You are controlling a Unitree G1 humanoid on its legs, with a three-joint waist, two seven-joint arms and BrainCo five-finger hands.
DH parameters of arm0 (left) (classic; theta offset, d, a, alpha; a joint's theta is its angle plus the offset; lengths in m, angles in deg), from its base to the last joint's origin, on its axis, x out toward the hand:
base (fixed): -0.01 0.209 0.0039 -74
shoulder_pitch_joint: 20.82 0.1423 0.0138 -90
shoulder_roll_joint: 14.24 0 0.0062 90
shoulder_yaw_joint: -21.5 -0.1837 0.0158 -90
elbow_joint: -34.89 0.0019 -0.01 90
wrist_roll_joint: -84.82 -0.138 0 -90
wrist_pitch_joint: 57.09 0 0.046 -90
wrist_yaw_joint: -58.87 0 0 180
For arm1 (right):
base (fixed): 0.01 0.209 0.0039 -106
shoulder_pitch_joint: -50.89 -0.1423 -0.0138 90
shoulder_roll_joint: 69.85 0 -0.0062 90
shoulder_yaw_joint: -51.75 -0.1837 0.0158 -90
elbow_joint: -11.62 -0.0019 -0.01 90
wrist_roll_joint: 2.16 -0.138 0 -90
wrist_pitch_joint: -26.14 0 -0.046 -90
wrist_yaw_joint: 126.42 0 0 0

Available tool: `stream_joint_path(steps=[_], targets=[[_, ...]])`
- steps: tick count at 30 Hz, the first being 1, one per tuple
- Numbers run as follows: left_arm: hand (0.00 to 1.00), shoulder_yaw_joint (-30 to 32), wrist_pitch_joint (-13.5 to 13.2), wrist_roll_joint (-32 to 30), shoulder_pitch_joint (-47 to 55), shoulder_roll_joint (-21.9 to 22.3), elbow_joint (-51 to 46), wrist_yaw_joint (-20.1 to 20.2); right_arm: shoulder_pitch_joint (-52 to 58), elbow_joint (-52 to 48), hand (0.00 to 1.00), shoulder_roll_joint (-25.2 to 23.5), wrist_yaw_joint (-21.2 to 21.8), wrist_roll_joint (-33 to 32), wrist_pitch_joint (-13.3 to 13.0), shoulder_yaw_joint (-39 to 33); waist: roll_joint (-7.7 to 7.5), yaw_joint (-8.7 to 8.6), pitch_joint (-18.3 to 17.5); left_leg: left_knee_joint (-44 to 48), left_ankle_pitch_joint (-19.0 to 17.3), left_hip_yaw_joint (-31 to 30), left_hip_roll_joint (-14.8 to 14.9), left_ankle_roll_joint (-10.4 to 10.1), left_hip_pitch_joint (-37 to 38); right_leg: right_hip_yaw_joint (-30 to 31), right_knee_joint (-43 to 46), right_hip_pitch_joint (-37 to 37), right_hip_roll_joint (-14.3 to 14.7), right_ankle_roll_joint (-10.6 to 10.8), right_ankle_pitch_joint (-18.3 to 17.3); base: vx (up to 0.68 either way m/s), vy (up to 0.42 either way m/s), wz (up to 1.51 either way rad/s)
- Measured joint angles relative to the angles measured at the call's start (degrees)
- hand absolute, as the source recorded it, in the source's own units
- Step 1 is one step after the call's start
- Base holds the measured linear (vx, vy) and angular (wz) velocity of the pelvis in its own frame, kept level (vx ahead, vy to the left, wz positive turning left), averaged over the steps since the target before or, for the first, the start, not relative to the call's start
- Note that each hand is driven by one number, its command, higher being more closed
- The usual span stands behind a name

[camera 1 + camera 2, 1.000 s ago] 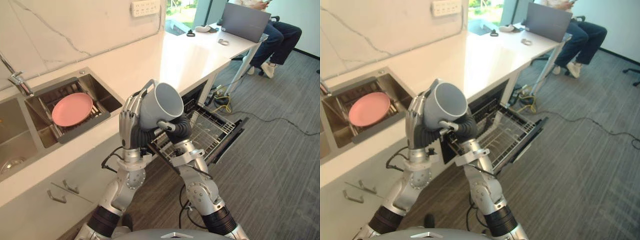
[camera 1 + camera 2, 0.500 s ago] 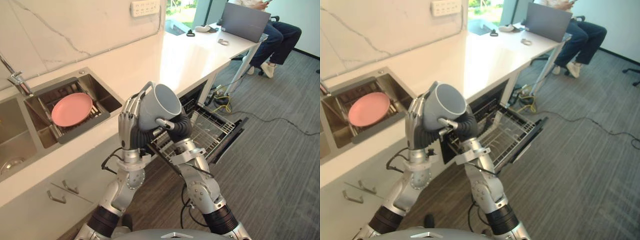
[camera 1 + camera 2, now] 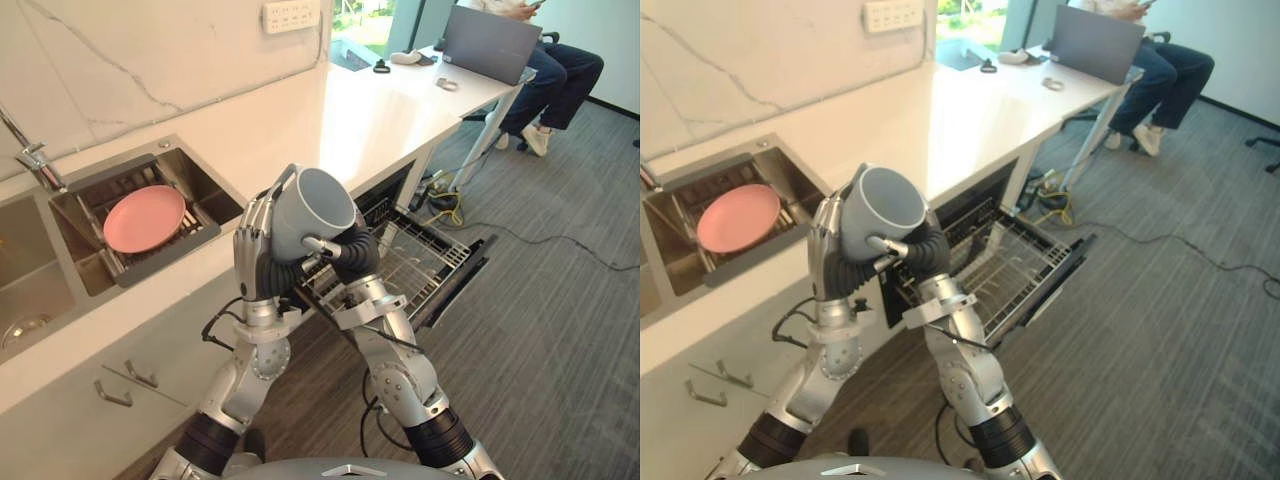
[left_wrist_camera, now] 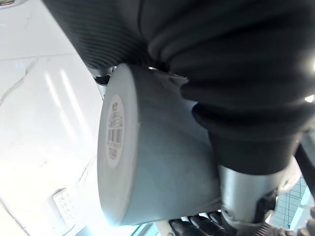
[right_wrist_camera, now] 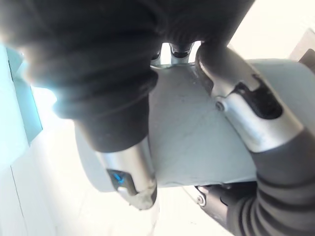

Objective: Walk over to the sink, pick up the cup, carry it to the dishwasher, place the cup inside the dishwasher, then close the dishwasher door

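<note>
Desk (image 3: 340, 120): white top, running directly above the dishwasher and on past it to either side. Dishwasher (image 3: 462, 268): under the desk, door lowered, wire rack (image 3: 415, 258) drawn out over the door. Sink (image 3: 206, 190): steel basin let into the desk, well to the left of the dishwasher. Person (image 3: 556, 66): seated beyond the dishwasher at the far end of the desk, behind a grey laptop (image 3: 490, 42). Plate (image 3: 144, 218): pink, lying on a rack in the sink, far left of the dishwasher. Left hand (image 3: 250, 262): raised just left of the dishwasher's rack, fingers curled round the near left side of the cup. Right hand (image 3: 353, 256): beside it on the dishwasher side, fingers wrapped under the cup and thumb laid across its wall below the rim. Cup (image 3: 312, 210): grey, clasped between both hands above the desk's front edge, up and left of the dishwasher's rack; tilted, mouth open toward the head camera, handle on the side away from the dishwasher, labelled base seen in the left wrist view.
</note>
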Motion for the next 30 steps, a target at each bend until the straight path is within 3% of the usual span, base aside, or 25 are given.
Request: stream_joint_path(steps=[7,15,19,21,23,26,29,30], targets=[[0.00,1.17,0.02,2.99,1.36,0.07,0.27,-0.09,-2.10,-0.35,1.00,-1.16,-3.20,1.34,-2.18,-1.18,0.00,-0.08,0.00,0.00,0.04,0.00,0.00,-0.02,0.00,0.00,0.12,0.00,0.00,0.00,0.02,0.00,0.000,0.00],[0.00,3.39,0.03,5.00,1.66,0.82,0.08,-1.19,-2.09,-0.57,1.00,-1.24,-5.71,3.26,-2.65,-4.64,0.00,-0.13,0.00,0.00,0.04,-0.01,0.00,-0.02,0.02,-0.01,0.34,0.01,0.00,-0.01,0.02,0.00,0.000,0.00],[0.00,5.83,-0.61,9.72,1.71,1.14,-0.06,-0.63,-2.06,-0.74,1.00,-1.24,-7.74,4.08,-2.59,-7.28,0.00,-0.11,0.00,0.00,0.04,-0.01,0.00,-0.02,0.03,-0.02,0.38,0.03,0.00,-0.01,0.02,0.00,0.000,0.00],[0.00,6.42,-2.50,14.69,2.06,1.15,-0.12,1.97,-1.90,-1.64,1.00,-1.17,-8.75,5.67,-2.00,-9.04,0.00,-0.10,0.00,0.00,0.04,-0.02,0.00,-0.02,0.03,-0.03,0.40,0.03,0.00,-0.01,0.02,0.00,0.000,0.00],[0.00,6.71,-6.53,24.88,3.80,1.24,-0.29,11.48,-1.62,-2.79,1.00,-0.97,-8.50,6.46,-0.43,-11.96,0.00,-0.21,0.01,-0.01,0.04,-0.02,0.00,-0.02,0.03,-0.04,0.43,0.03,-0.02,-0.01,0.01,0.00,0.000,0.00],[0.00,4.61,-7.63,33.38,6.75,1.26,-0.25,22.44,-0.20,-2.15,1.00,0.14,-8.04,7.91,2.04,-15.18,-0.04,-0.18,0.03,-0.04,0.03,-0.03,-0.01,-0.02,0.01,-0.06,0.47,0.02,-0.06,-0.02,-0.04,0.00,0.000,0.00],[0.00,1.26,-7.30,40.60,10.61,-0.60,3.88,36.42,0.25,4.67,1.00,5.59,-6.51,10.18,4.74,-19.66,0.03,-0.15,0.12,-0.04,0.18,-0.26,0.00,0.02,-1.22,-0.19,0.56,-1.11,-0.07,-0.36,-0.22,0.00,0.002,0.03],[0.00,1.12,-7.22,41.92,10.82,-0.88,5.44,38.16,-0.08,6.34,1.00,6.64,-6.35,10.17,5.22,-20.59,0.13,-0.13,0.34,-0.04,0.34,-0.35,0.02,0.08,-1.61,-0.24,0.60,-1.47,-0.07,-0.37,-0.17,-0.03,0.007,0.07]])
